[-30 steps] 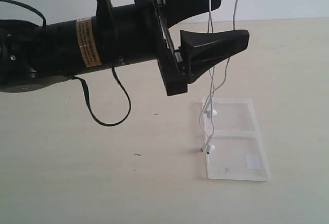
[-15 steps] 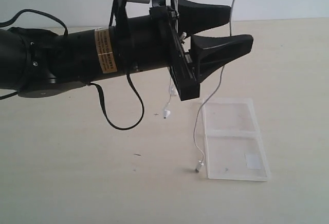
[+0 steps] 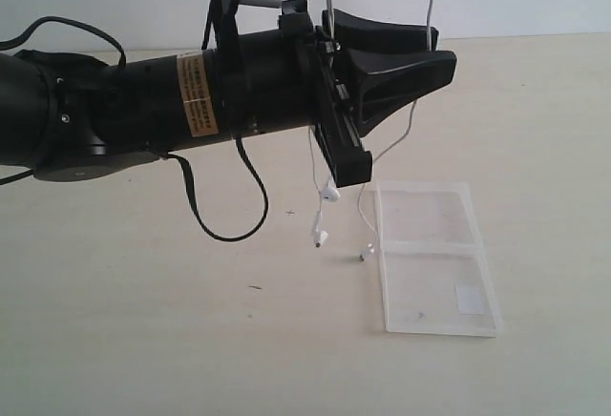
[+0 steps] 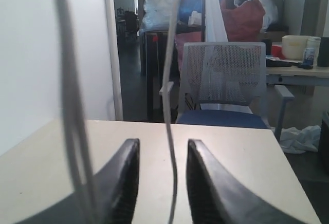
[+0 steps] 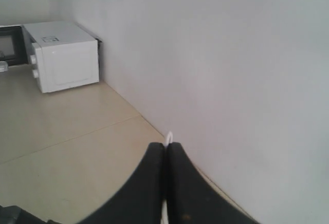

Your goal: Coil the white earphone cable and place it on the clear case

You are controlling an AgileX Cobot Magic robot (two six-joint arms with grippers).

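Note:
The white earphone cable (image 3: pixel 431 15) hangs in thin strands from above the exterior view. Its two earbuds (image 3: pixel 329 192) and plug (image 3: pixel 366 253) dangle just left of the clear case (image 3: pixel 426 216). That case lies flat on the table, with a whitish patch (image 3: pixel 468 298) on its near half. My left gripper (image 3: pixel 442 48) is open and held level above the case, and one cable strand (image 4: pixel 172 131) runs down between its fingers (image 4: pixel 128 172) without being clamped. My right gripper (image 5: pixel 165 146) is shut on the cable, with a small white loop (image 5: pixel 168 137) poking out at its tips. The exterior view does not show it.
A thick black robot cable (image 3: pixel 220 230) loops under the left arm (image 3: pixel 143 111) above the table. Past the table's far edge stands a mesh office chair (image 4: pixel 226 80). A white microwave (image 5: pixel 61 54) sits by the wall in the right wrist view.
The left arm shifted right and its jaws narrowed around a strand. The earbuds swung from over the case to its left. The plug rose from the table.

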